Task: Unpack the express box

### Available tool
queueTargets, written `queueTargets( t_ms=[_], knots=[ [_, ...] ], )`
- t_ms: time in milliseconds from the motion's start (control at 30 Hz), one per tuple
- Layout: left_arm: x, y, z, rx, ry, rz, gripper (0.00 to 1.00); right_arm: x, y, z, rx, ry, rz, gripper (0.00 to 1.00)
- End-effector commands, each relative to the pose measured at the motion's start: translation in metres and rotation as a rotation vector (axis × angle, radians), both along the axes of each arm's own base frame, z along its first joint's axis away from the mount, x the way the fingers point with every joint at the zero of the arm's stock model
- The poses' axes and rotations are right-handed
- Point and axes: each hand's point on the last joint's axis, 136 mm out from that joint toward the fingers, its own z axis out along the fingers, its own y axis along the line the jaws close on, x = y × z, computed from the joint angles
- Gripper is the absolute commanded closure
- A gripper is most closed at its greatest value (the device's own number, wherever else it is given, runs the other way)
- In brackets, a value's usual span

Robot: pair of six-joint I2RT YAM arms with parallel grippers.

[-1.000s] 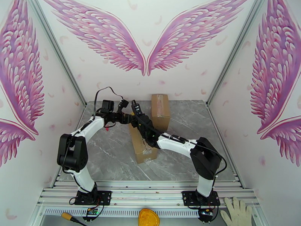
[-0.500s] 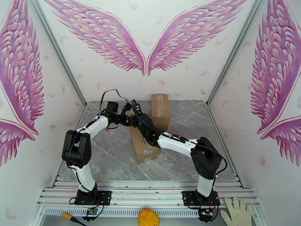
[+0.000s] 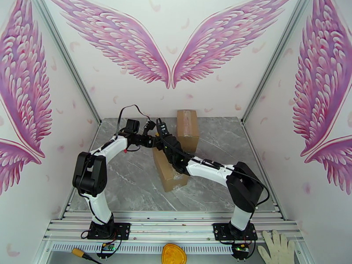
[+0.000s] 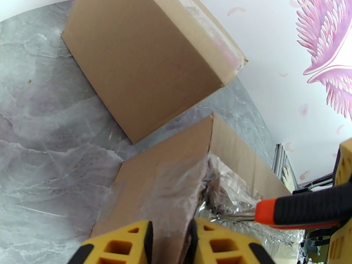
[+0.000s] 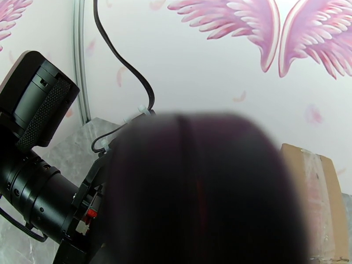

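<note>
You're working on a grey marble worktop (image 3: 132, 181) with two cardboard boxes on it. The far box (image 3: 188, 128) stands against the back wall, still taped. The near box (image 3: 171, 174) lies in the middle of the worktop with its long side running near to far, just this side of the far one. That is the box you are opening.

Both arms reach in to its far end, the left arm from the left and the right arm from the right. Your left claw (image 4: 170, 227) is narrow, with its yellow fingers (image 4: 119, 247) on either side of the box's taped top panel at the far corner. You can't tell from the wrist view whether the pads bite yet. Your right claw (image 3: 162, 132) sits just right of the left one and is closed round an orange-and-black cutter (image 4: 303, 210). The right wrist view gives you little apart from a dark blur close to the lens.

My reading is that you're in the cutting step: the seam is split at the corner and the flaps aren't lifted. The thin blade (image 4: 233, 213) points into the gap, where crinkled clear tape (image 4: 176, 190) and silvery film (image 4: 237, 190) show. Next, the left claw needs a firm hold on that panel to steady the box. Then draw the blade shallow along the seam, keeping it clear of the left fingers, which are very close.
</note>
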Motion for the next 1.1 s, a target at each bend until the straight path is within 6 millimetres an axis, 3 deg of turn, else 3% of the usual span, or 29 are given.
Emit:
queueTargets(
  t_ms=[0, 233, 833, 1067],
  knots=[
    [0.016, 0.041, -0.051, 0.197, 0.064, 0.181, 0.73, -0.019, -0.007, 0.002, -0.032, 0.017, -0.006, 1.00],
    [0.015, 0.046, -0.053, 0.221, 0.064, 0.198, 0.75, -0.028, -0.010, -0.011, -0.030, 0.058, 0.023, 1.00],
    [0.012, 0.041, -0.042, 0.244, 0.012, 0.193, 0.78, -0.042, -0.028, -0.006, -0.102, 0.039, 0.031, 1.00],
    [0.015, 0.043, -0.042, 0.262, 0.003, 0.214, 0.80, -0.054, -0.044, -0.014, -0.098, 0.066, 0.020, 1.00]
  ],
)
